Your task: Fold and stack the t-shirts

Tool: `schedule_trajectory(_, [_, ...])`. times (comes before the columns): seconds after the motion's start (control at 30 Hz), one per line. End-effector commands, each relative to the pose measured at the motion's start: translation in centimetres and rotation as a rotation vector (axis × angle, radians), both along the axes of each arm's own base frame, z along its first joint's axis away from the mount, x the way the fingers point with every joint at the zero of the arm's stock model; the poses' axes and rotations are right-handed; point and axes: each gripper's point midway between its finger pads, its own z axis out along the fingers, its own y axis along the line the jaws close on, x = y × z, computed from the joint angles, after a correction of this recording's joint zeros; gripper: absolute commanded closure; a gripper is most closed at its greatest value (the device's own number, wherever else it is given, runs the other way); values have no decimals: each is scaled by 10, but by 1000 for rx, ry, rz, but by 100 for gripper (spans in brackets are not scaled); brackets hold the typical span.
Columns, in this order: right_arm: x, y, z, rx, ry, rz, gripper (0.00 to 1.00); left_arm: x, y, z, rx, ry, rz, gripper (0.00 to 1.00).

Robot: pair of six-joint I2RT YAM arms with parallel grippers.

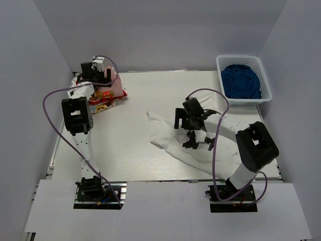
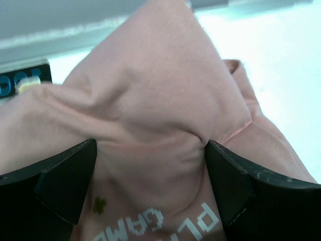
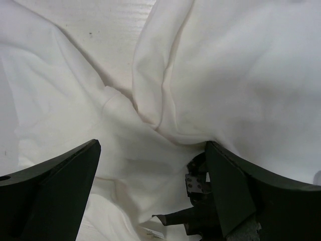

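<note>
The left claw (image 2: pixel 150 150) is hanging open astride the pink shirt (image 2: pixel 150 90), which is lying bunched at the bench's (image 1: pixel 150 95) far-left corner. The right claw (image 3: pixel 153 148) is gaping over the crumpled white shirt (image 3: pixel 241 75) mid-bench. Both seem to be preparing to grasp; next, each needs to pinch an edge.

White t-shirt (image 1: pixel 168 138) rumpled, lying mid-right on tabletop (image 1: pixel 125 150); pink t-shirt (image 1: pixel 117 88) heaped with red-yellow print shirt (image 1: pixel 103 103), far-left corner
</note>
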Motion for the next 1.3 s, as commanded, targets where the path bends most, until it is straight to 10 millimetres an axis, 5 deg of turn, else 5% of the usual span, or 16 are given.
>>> schedule_trajectory(0.0, [18,-10,12,-44,-45,-55,9,16,-8,-5,-44,5,-101,1])
schedule_trajectory(0.07, [22,-11,14,-41,-50,-64,9,22,-13,-25,-70,36,-128,1])
schedule_trajectory(0.3, [23,-11,8,-46,-23,-69,9,24,-32,-8,-126,-11,-226,1])
schedule_trajectory(0.57, [14,-17,13,-18,-47,-95,9,-19,-101,-44,-333,155,-443,1])
schedule_trajectory(0.7, [12,-20,21,-1,-73,-107,9,-42,-120,-40,-289,186,-502,1])
schedule_trajectory(0.73, [10,-21,20,-3,-74,-104,9,-40,-117,-22,-270,153,-475,1])
schedule_trajectory(0.83, [7,-23,21,-1,-79,-95,9,-32,-97,-12,-207,113,-340,1])
schedule_trajectory(0.93, [5,-22,25,3,-85,-77,9,-9,-73,37,-196,48,-228,1])
schedule_trajectory(1.1, [5,-13,28,33,-88,-41,9,-17,-39,106,-137,-45,-77,1])
schedule_trajectory(1.27, [5,-2,23,69,-69,1,9,-44,-16,107,-136,-34,57,1])
